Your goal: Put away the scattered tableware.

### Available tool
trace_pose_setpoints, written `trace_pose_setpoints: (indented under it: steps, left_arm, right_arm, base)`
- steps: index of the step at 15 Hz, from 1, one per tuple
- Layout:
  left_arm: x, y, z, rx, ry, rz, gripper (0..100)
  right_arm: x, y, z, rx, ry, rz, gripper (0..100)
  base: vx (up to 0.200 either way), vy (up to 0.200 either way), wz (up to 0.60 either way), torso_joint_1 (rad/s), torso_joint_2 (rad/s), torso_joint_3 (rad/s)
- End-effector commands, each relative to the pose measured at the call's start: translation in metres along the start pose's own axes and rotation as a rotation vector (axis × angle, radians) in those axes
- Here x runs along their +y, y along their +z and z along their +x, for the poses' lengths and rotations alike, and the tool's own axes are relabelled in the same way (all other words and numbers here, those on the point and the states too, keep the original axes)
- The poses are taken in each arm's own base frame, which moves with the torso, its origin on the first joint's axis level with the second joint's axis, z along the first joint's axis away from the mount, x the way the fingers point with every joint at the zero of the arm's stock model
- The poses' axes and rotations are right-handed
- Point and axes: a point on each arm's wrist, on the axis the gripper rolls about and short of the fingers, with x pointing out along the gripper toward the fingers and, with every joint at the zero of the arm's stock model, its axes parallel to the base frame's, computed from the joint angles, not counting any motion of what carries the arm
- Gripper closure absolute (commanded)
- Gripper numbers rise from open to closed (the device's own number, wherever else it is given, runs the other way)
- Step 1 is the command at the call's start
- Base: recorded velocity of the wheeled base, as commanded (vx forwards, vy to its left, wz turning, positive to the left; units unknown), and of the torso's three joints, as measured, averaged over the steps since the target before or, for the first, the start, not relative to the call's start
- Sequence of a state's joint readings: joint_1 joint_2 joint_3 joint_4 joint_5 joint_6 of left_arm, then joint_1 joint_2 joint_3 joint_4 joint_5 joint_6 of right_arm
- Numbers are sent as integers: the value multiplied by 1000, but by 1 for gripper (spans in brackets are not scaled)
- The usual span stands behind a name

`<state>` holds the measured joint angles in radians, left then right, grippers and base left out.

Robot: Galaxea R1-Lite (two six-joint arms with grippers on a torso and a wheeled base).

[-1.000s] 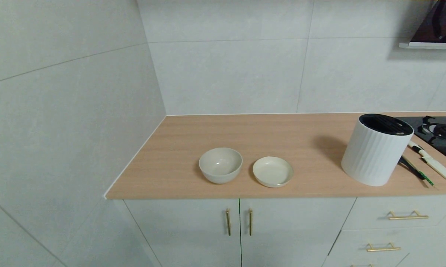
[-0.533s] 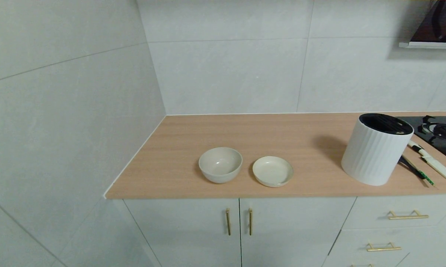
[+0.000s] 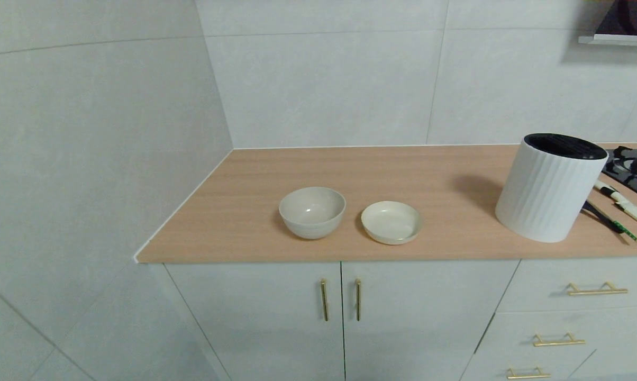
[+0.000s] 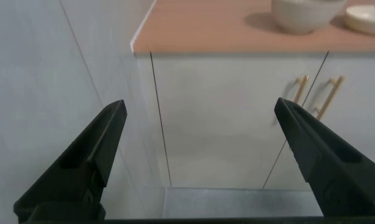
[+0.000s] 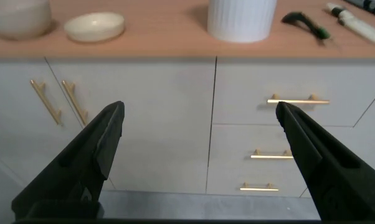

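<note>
A cream bowl point(image 3: 312, 211) and a shallow cream dish point(image 3: 391, 222) sit side by side near the front edge of the wooden countertop point(image 3: 403, 174). A white ribbed holder point(image 3: 550, 187) with a black slotted top stands at the right. Beside it lie a black-handled utensil point(image 3: 608, 221) and a knife point(image 3: 628, 205). My left gripper point(image 4: 200, 130) hangs open below counter height, facing the cabinet's left corner, with the bowl point(image 4: 307, 14) above it. My right gripper point(image 5: 200, 127) hangs open before the cabinet fronts, below the dish point(image 5: 94, 26) and the holder point(image 5: 242, 18).
Tiled walls close off the counter's left side and back. A gas hob point(image 3: 633, 165) lies at the far right under a range hood point(image 3: 620, 21). Below are cabinet doors with gold handles point(image 3: 339, 299) and drawers point(image 3: 596, 289).
The head camera has moved, so the counter sits higher in the picture and more cabinet front shows. The tableware has kept its place on the counter.
</note>
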<state>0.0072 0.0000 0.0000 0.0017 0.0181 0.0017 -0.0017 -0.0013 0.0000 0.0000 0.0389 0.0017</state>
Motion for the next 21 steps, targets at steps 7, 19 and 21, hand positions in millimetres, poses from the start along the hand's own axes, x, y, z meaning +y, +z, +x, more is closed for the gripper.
trace_pose_setpoints:
  steps: [7, 19, 21]
  left_arm:
    - [0, 0, 0, 1, 1, 0, 0]
    - [0, 0, 0, 1, 1, 0, 0]
    - [0, 0, 0, 1, 1, 0, 0]
  right_arm:
    - [0, 0, 0, 1, 0, 0, 0]
    - [0, 0, 0, 1, 0, 0, 0]
    - [0, 0, 0, 1, 0, 0, 0]
  base:
    - [0, 0, 0, -222, 520, 291]
    - [0, 0, 0, -170, 472, 297]
    - [0, 0, 0, -119, 447, 330]
